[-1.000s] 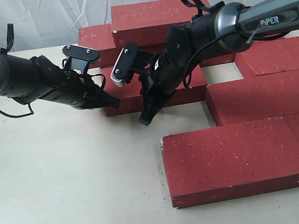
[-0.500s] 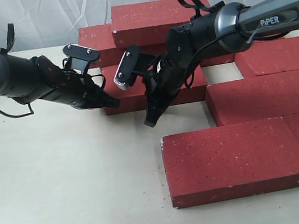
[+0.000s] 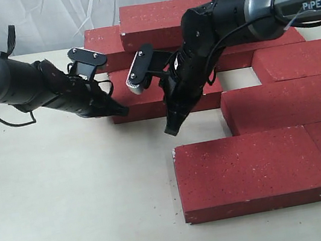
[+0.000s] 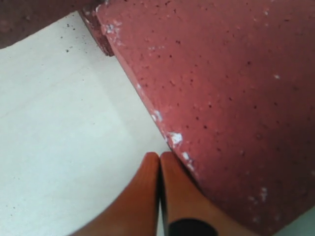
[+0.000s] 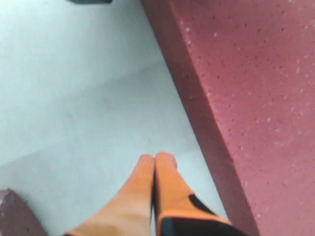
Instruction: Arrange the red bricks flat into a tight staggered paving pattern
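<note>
A white table (image 3: 69, 202) carries flat red bricks (image 3: 248, 171), with two arms among them.
The exterior view alone shows the layout: bricks fill the right and far side, with one gap between rows. The wrist views best show the fingers, pressed together and empty. The left gripper (image 4: 159, 158) is at a chipped brick edge, and the right gripper (image 5: 154, 157) is over bare table just beside a brick's side.
</note>
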`<state>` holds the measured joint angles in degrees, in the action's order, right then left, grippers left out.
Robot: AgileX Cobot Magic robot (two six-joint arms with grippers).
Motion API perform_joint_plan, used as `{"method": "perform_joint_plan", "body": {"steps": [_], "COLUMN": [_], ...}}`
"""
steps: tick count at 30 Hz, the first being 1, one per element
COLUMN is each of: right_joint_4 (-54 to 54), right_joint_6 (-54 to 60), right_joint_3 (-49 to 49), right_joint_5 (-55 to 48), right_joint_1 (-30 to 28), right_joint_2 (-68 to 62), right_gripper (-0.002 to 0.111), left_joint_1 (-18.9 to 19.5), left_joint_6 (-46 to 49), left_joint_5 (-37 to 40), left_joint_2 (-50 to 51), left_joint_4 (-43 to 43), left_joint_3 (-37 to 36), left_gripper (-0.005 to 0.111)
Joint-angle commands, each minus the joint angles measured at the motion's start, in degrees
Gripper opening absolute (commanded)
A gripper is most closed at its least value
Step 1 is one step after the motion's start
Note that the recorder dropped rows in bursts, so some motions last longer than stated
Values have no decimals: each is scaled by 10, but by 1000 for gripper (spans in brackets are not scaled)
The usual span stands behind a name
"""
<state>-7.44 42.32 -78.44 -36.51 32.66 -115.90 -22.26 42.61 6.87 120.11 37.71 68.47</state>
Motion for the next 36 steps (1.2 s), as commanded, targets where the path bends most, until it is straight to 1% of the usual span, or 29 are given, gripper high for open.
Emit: {"method": "perform_joint_plan", "body": {"steps": [1,4,9,18,21,29,33,36], "right_joint_4": [15,6,-1,-22,-39,-48,-30,-19], "right_joint_6": [-2,-2,-4,-4,-4,10,10,-4], "right_joint_3": [-2,-2,-2,-2,-2,-2,-2,-2], "right_joint_5": [-21,-19,-18,-9,-13,-19,-13,-6], "right_joint_1": [-12,-20,-34,-35,-35,-33,-33,-33], "right_joint_2": [7,9,10,10,10,10,13,27], "right_gripper": [-1,-1,-1,-1,-1,-1,-1,-1], "left_joint_1": [-2,-9,-30,-31,-24,22,24,13], "left_joint_6": [-1,-1,0,0,0,-4,-4,-4], "left_joint_5": [6,8,3,-8,-2,34,33,12], "left_joint_2": [-2,-2,-2,-2,-2,-12,-15,-15], "left_joint_4": [4,8,-3,-6,-47,-46,-27,-23], "left_joint_3": [3,3,3,3,3,3,3,3], "left_gripper": [0,0,0,0,0,0,0,0]}}
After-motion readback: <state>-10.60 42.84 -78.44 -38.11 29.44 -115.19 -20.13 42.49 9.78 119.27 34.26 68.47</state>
